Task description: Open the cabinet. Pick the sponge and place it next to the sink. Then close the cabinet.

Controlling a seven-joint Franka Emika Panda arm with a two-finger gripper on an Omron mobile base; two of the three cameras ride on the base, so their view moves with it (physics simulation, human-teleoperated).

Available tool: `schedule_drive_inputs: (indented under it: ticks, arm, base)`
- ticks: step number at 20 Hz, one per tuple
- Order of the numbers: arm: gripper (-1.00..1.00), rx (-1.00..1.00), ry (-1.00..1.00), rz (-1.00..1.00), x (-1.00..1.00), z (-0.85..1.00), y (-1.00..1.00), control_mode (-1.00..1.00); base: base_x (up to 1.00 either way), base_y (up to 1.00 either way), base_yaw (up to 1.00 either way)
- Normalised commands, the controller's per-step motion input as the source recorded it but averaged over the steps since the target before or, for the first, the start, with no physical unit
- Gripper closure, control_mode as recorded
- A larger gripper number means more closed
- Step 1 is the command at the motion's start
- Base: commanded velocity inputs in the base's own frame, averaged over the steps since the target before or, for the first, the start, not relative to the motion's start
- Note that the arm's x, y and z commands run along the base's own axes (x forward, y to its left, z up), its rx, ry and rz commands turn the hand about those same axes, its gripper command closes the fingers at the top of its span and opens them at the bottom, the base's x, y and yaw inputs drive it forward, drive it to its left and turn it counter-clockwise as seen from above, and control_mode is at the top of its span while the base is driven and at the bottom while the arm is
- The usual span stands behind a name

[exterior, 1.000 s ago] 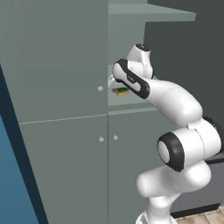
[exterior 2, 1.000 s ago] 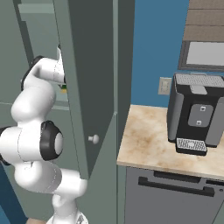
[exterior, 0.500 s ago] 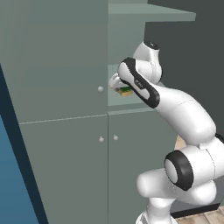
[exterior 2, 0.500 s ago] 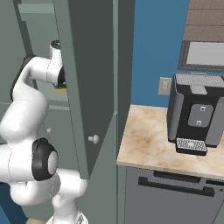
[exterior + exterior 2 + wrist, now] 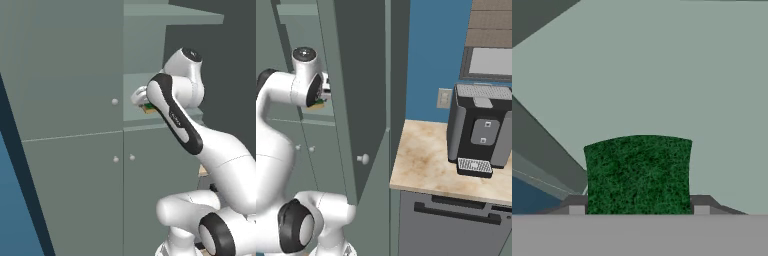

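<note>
Gripper (image 5: pixel 639 210) is closed on the sponge (image 5: pixel 638 172), jaws about half open with a fingertip (image 5: pixel 576 209) tight against each side. Green scrub face fills the gap between the fingers, right in front of the hand camera. Beyond it is mostly the pale shelf floor of the cabinet (image 5: pixel 65 75).

Step in hand looks like carrying the sponge out of the upper compartment. To do it well: pull straight back along the approach line, hold the grip as is (it is soft, so more squeeze gains nothing), and stay off the shelf lip below the hand and the open door (image 5: pixel 363 95) to its side before swinging toward the sink.

View differences:
- Left base view shows a sliver of sponge at the shelf edge, just behind the wrist, plus the closed doors and their knobs (image 5: pixel 115 101).
- Right base view shows the open door edge-on beside the hand, and past it the counter (image 5: pixel 431 165) with coffee machine (image 5: pixel 480 132), well off to the side.
</note>
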Motion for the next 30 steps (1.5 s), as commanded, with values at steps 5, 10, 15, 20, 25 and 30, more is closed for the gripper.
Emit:
schedule_drive_inputs:
  ticks: [5, 10, 15, 20, 25, 30]
  arm:
    - [1.00, 0.00, 0.00, -0.08, -0.33, 0.39, -0.22, -1.00]
    - [1.00, 0.00, 0.00, -0.06, -0.79, 0.44, -0.34, -1.00]
    - [1.00, 0.00, 0.00, -0.03, -0.95, 0.34, -0.28, -1.00]
    - [1.00, 0.00, 0.00, -0.01, -0.89, 0.22, -0.23, -1.00]
    - [1.00, 0.00, 0.00, 0.00, -0.74, 0.09, 0.00, -1.00]
    - [1.00, 0.00, 0.00, 0.00, -0.68, 0.04, 0.00, -1.00]
  base:
    - [0.00, 0.00, 0.00]
    - [0.00, 0.00, 0.00]
    - [0.00, 0.00, 0.00]
    - [0.00, 0.00, 0.00]
    - [0.00, 0.00, 0.00]
    - [0.00, 0.00, 0.00]
